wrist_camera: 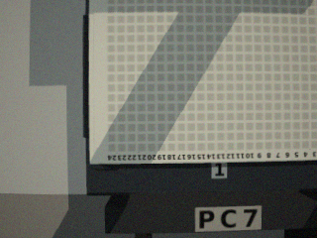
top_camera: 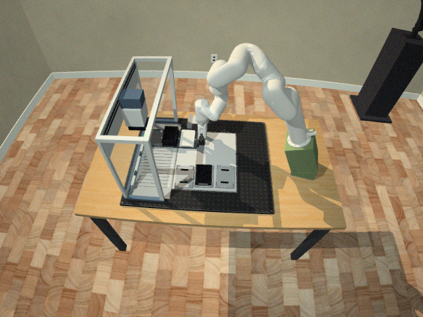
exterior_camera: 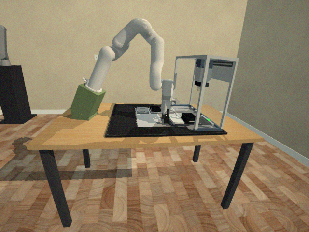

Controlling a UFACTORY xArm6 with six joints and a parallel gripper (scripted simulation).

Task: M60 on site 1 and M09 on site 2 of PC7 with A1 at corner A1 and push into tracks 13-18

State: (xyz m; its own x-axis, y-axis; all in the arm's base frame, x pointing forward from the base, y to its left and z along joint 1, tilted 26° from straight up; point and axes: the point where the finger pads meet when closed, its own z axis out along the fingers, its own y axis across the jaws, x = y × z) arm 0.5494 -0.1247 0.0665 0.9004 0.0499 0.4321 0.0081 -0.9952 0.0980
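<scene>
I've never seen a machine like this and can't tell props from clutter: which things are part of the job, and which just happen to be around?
Part of the job:
- PC7 carrier
- white plate
- black block
- rails
- green lamp
- gripper

Just around:
- dark pedestal
- wall socket

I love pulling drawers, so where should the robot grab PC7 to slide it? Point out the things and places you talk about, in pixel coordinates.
Probably by its dark handle (wrist_camera: 149, 218), from above: the handle sticks out past the white plate (top_camera: 187, 138) (exterior_camera: 176, 119) (wrist_camera: 267, 89), so the tool can grip there without touching the plate.
</scene>
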